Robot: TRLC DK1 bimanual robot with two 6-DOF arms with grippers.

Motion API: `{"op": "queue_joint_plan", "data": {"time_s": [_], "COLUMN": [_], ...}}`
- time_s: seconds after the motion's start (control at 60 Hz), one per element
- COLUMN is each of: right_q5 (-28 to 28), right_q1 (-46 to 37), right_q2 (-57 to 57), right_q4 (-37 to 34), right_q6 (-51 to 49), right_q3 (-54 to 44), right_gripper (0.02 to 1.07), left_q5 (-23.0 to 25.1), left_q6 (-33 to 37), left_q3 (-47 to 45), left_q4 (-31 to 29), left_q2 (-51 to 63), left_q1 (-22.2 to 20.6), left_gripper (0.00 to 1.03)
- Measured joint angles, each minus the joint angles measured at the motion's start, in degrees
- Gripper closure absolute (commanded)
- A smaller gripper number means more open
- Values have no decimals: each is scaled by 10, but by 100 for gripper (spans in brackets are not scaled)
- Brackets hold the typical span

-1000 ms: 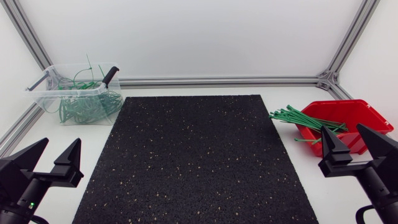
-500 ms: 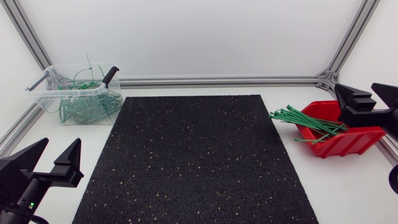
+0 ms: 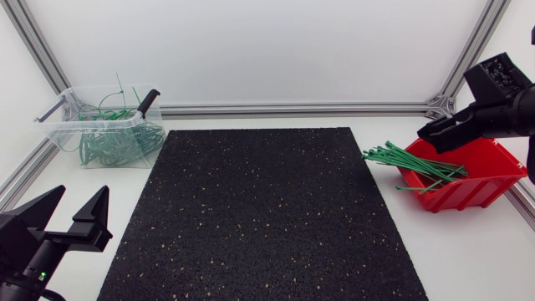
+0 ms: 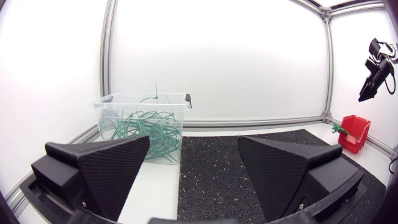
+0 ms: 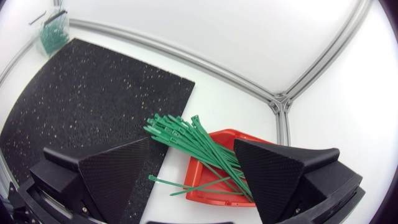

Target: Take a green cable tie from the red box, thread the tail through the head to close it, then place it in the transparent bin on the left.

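Right tool (image 5: 191,142) wide open, holding nothing, above the red box (image 3: 481,180) at 3 o'clock of the black mat (image 3: 263,209), green cable ties (image 3: 414,161) overhanging its 9 o'clock rim; left tool (image 3: 82,196) open, empty, at 7 o'clock on the bench (image 3: 468,251); transparent bin (image 3: 58,125) at 10 o'clock.

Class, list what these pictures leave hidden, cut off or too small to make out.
Head view: left arm is cut off by the lower edge.
Head view: red box floor is hidden by its front wall and the ties.
Head view: loops in the bin are too tangled to count.
Left wrist view: red box is far and tiny; its ties are too small to tell apart.
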Motion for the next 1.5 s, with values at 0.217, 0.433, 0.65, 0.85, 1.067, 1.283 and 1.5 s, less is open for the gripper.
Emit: {"op": "queue_joint_plan", "data": {"time_s": [0.217, 0.433, 0.65, 0.85, 1.067, 1.283, 1.5], "right_q5": [-43, -45, -34, -16, 12, 22, 34], "right_q1": [-1, 1, 9, 24, 24, 24, 28], "right_q2": [78, 129, 146, 205, 247, 263, 275], "right_q4": [-101, -194, -223, -228, -216, -180, -147], "right_q6": [-170, -347, -483, -554, -575, -582, -582], "right_q3": [52, 87, 97, 96, 91, 72, 57], "right_gripper": [7, 13, 19, 44, 59, 65, 79], "left_q5": [0, 0, 0, 0, 0, 0, 0], "left_q6": [0, 0, 0, 0, 0, 0, 0], "left_q3": [0, 0, 0, 0, 0, 0, 0], "left_q4": [0, 0, 0, 0, 0, 0, 0], "left_q2": [0, 0, 0, 0, 0, 0, 0], "left_q1": [0, 0, 0, 0, 0, 0, 0], "left_gripper": [4, 4, 4, 4, 4, 4, 4]}}
